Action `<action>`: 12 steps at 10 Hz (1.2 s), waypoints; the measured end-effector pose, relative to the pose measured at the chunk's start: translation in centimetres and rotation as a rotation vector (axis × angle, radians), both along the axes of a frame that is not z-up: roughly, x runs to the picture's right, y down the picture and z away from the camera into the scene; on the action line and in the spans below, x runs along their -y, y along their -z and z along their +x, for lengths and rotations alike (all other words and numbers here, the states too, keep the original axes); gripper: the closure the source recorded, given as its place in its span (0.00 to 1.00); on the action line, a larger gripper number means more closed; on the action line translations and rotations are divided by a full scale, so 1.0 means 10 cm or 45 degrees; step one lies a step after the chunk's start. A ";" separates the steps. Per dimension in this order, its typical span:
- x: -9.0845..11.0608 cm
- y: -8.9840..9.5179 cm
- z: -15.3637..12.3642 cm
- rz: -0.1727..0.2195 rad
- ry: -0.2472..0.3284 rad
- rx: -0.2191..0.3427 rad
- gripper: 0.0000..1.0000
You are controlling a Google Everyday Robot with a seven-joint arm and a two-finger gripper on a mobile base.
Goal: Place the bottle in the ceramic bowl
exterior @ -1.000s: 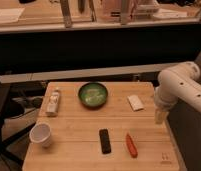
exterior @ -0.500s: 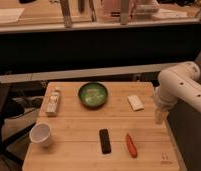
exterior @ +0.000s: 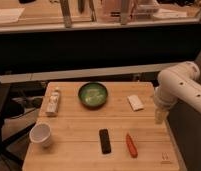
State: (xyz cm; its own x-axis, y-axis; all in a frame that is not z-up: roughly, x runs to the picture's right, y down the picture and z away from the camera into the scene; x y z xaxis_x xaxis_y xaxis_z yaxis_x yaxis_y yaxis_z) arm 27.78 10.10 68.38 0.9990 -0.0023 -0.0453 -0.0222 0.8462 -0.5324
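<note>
- Bottle is the prize here, and the hand [exterior: 159, 116] is nowhere near it: it hangs off the right edge of the tabletop [exterior: 76, 125], fingers spread wide, gripping nothing.
- Closest to the hand lies a flat white packet [exterior: 135, 102]; toward the front sit an orange-red stick [exterior: 131, 145] and a black bar [exterior: 105, 140].
- Further in, the ceramic bowl [exterior: 79, 95] sits at the middle back.
- Over at the far left edge lies the bottle [exterior: 53, 102], on its side, neck seemingly pointing toward the back, with a white paper cup [exterior: 40, 134] near it at the front.
- My read: it looks light and stiff, probably smooth, so it may roll or slip. Best to pinch across the labelled body, not the narrow neck.
</note>
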 end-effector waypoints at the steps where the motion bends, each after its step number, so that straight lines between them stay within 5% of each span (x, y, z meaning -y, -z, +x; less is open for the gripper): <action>1: 0.03 -0.01 -0.12 0.001 0.040 0.016 0.20; 3: 0.12 -0.02 -0.51 0.007 0.141 0.054 0.20; 12: 0.38 -0.01 -1.37 0.029 0.462 0.169 0.20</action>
State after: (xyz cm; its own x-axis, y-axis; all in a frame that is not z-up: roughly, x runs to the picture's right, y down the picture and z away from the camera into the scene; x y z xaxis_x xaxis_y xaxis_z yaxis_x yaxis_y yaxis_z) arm 14.13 6.29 68.49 0.9307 -0.3569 0.0804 0.3485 0.7979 -0.4917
